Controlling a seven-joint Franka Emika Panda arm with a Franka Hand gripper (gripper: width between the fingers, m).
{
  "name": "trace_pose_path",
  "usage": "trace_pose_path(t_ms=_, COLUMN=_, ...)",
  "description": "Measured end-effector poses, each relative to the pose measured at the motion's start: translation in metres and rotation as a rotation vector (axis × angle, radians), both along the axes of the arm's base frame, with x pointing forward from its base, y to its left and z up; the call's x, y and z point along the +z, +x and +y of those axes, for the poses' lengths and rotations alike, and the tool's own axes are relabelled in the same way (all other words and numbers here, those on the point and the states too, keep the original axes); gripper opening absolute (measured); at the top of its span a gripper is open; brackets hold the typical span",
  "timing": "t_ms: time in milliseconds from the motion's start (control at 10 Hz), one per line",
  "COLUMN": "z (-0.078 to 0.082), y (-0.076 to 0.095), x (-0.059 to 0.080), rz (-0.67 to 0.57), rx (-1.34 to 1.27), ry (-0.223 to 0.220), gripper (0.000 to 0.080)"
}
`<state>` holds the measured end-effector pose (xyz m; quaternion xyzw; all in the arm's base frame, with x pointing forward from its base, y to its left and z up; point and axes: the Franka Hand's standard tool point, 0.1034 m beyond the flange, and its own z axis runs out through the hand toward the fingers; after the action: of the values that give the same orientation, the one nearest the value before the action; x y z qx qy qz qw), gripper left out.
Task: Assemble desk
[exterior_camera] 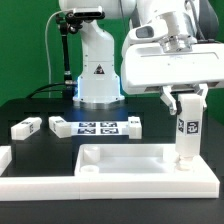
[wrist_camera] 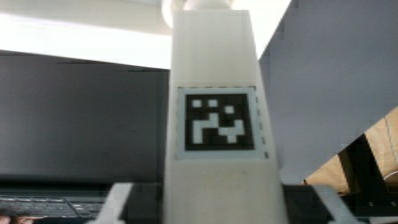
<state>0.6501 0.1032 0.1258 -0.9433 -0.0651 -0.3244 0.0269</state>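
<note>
**Observer:** White leg (exterior_camera: 187,130): where am I logging it?

**Arm:** I'm gripping it in my claw (exterior_camera: 185,103), with the fingers pinched narrowly on its upper part and nothing else in hold. It's standing at the desk top (exterior_camera: 120,158), at the near corner on the exterior view's right. I can't tell whether its lower end is touching.

**Observer:** Heading?

**Arm:** The long axis is running vertical, lower end pointing down at the corner. I'm seeing no lean. One tag (wrist_camera: 221,120) is facing my wrist camera squarely.

**Observer:** Risks?

**Arm:** I'm judging three:
- If I'm sitting slightly off the seat, the lower end could be catching the raised rim (exterior_camera: 190,166) and jamming.
- Pushing down off-centre could be tipping the leg in my grip.
- A sideways shove could be sliding the loose desk top out of line.
</note>
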Motion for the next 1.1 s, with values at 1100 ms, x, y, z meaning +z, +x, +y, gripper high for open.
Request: trace_pose_path(t_ms=1100, z=-0.005, y=0.003, x=-0.018, rz=-0.001, rx=-0.010, ry=-0.007, gripper=0.0290)
